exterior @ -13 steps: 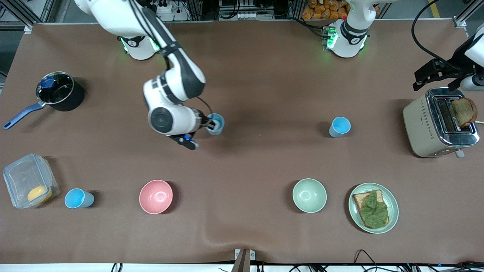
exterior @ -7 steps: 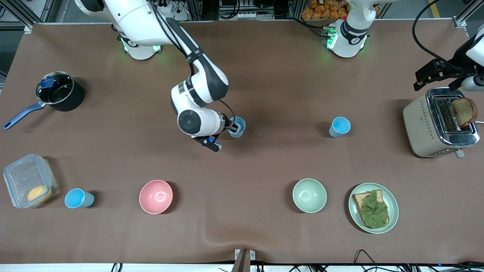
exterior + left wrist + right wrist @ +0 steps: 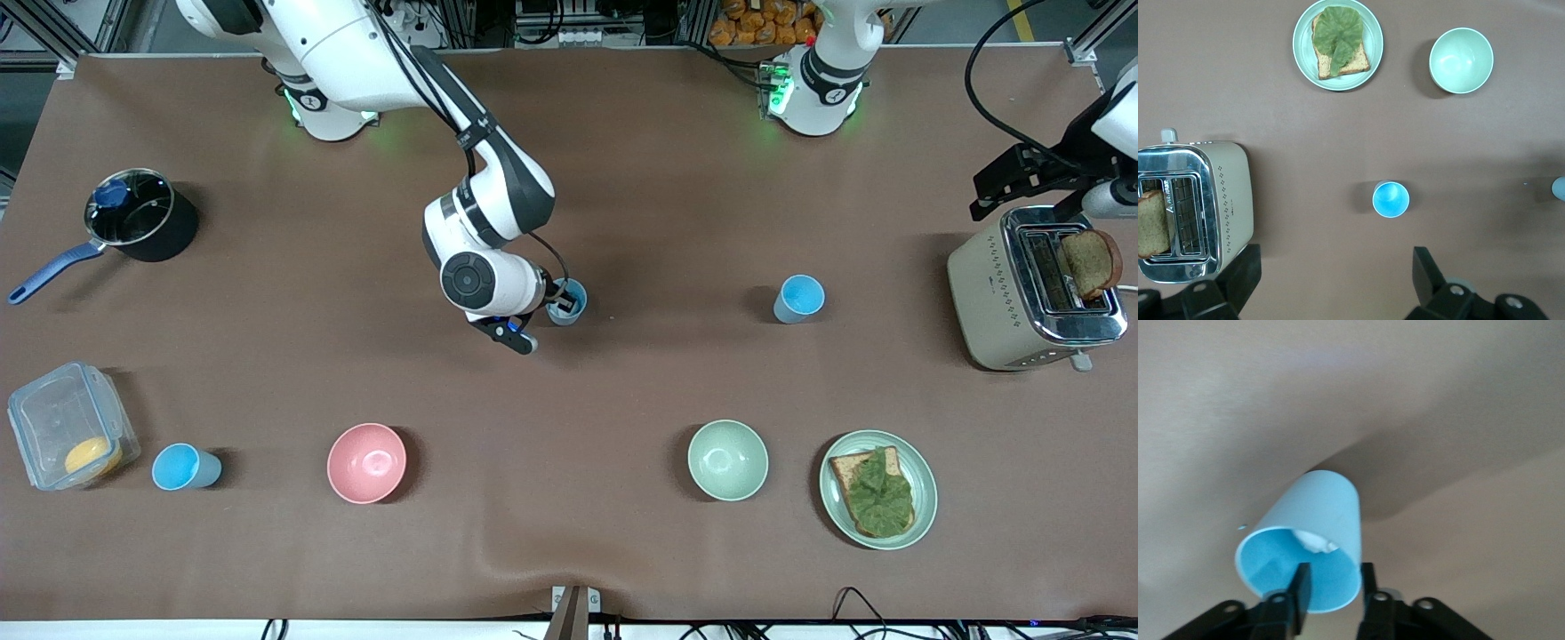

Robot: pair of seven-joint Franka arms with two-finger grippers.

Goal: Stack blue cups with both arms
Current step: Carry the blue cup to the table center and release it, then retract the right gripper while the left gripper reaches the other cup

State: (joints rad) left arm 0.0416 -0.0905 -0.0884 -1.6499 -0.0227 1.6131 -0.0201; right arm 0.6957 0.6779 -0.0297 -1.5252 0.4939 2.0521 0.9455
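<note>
A blue cup (image 3: 567, 302), with something white inside, is straddled at its rim by the right gripper (image 3: 558, 304), whose fingers are seen slightly parted around the wall; it has been carried toward the second cup (image 3: 799, 298). A third cup (image 3: 184, 468) stands beside the lidded box (image 3: 69, 425) holding something yellow. The left gripper (image 3: 1331, 283) is held spread over the toaster (image 3: 1031, 289). No writing can be read.

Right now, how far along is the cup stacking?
Nothing is stacked. In hand: the right gripper is at the middle cup rim; the left gripper waits open by the toaster. To do: nest it with the cup nearest the toaster and the cup beside the container.
</note>
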